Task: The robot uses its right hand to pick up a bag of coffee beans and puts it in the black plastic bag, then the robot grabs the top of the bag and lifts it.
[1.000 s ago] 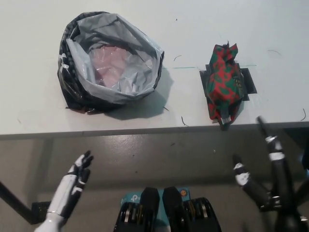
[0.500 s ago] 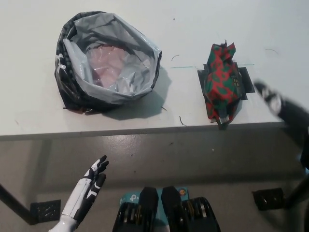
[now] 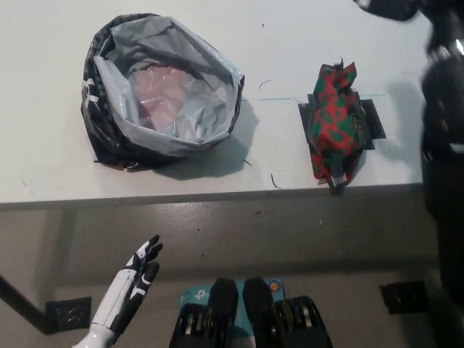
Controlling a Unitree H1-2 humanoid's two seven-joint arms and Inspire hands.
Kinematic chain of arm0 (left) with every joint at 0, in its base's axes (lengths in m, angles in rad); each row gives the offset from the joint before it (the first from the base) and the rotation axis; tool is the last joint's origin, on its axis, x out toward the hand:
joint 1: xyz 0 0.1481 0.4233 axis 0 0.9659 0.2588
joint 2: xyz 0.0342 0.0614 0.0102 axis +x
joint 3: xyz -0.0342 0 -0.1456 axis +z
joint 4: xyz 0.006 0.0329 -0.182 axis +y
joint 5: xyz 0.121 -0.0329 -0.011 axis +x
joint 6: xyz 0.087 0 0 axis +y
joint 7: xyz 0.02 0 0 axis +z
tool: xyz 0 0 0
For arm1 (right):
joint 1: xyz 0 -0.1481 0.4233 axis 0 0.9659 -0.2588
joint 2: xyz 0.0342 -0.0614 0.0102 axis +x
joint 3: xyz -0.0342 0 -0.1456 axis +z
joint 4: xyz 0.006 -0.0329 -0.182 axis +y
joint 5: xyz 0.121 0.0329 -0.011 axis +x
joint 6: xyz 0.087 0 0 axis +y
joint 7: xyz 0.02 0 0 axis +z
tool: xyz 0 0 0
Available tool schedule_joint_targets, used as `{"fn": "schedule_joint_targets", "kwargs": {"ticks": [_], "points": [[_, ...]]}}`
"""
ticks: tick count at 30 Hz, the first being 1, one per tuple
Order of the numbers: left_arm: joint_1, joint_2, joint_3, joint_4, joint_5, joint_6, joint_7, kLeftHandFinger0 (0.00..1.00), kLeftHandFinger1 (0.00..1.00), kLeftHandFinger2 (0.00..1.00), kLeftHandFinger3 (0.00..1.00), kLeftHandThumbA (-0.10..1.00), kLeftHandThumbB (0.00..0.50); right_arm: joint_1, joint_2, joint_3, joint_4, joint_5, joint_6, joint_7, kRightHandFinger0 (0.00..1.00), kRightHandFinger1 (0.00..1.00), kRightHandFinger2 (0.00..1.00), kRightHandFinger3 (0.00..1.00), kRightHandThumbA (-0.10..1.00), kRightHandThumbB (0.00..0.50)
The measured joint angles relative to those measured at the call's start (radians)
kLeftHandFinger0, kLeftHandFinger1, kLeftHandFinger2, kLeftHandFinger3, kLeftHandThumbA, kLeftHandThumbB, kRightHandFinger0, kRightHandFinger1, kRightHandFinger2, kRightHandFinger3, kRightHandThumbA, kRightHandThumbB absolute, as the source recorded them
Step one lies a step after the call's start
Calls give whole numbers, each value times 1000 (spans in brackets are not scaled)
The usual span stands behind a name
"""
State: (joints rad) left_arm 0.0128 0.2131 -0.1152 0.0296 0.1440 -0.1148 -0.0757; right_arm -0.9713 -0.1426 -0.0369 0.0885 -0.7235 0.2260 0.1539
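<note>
Fingers apart and gripping nothing on the white left hand (image 3: 133, 286), which rests low at the lower left, below the table edge and over the grey floor (image 3: 239, 232). Up at the far right, the black right arm (image 3: 442, 123) stretches along the picture's edge over the white table (image 3: 51, 159), and the black right hand (image 3: 388, 7) is mostly cut off at the top border, so I cannot tell how its fingers stand. The red and green patterned bag of coffee beans (image 3: 335, 123) lies on the table's right side, resting on a black square marker (image 3: 375, 125) near the front edge, apart from the arm and untouched. Well to its left sits the black plastic bag (image 3: 163, 90), mouth wide open and rolled down, its grey inner lining showing with something pale pink at the bottom. Thin dark marks are scattered on the tabletop between the two bags.
</note>
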Motion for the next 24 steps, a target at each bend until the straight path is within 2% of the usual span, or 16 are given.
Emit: {"fn": "schedule_joint_targets", "kwargs": {"ticks": [4, 6, 9, 11, 17, 19, 24], "points": [[0, 0, 0, 1, 1, 0, 0, 1000, 1000, 1000, 1000, 1000, 229, -89, 5, 12, 234, -5, 42, 6, 1000, 1000, 1000, 1000, 949, 390], [0, 0, 0, 1, 2, 0, 0, 1000, 1000, 1000, 1000, 1000, 231, -121, 8, 14, 327, -5, 56, 6, 1000, 1000, 1000, 1000, 989, 407], [0, 2, 0, 0, 6, 1, 0, 1000, 1000, 1000, 1000, 1000, 228, -171, 13, 23, 493, -5, 81, 5, 1000, 1000, 1000, 1000, 998, 382], [0, 3, 0, 0, 8, 1, 0, 1000, 1000, 1000, 1000, 1000, 230, -192, 19, 27, 566, -3, 95, 4, 1000, 1000, 1000, 1000, 1000, 384], [7, 21, 0, 0, 24, -3, 0, 1000, 1000, 1000, 1000, 1000, 213, -269, 83, 63, 881, 16, 166, -34, 1000, 1000, 1000, 1000, 1000, 397], [14, 27, 0, -1, 30, -6, 0, 1000, 1000, 1000, 1000, 1000, 210, -266, 105, 66, 921, 25, 180, -51, 1000, 1000, 1000, 1000, 1000, 409], [46, 31, -1, -1, 41, -13, 0, 1000, 1000, 1000, 1000, 1000, 209, -226, 146, 70, 945, 56, 209, -92, 1000, 1000, 1000, 1000, 1000, 398]]}}
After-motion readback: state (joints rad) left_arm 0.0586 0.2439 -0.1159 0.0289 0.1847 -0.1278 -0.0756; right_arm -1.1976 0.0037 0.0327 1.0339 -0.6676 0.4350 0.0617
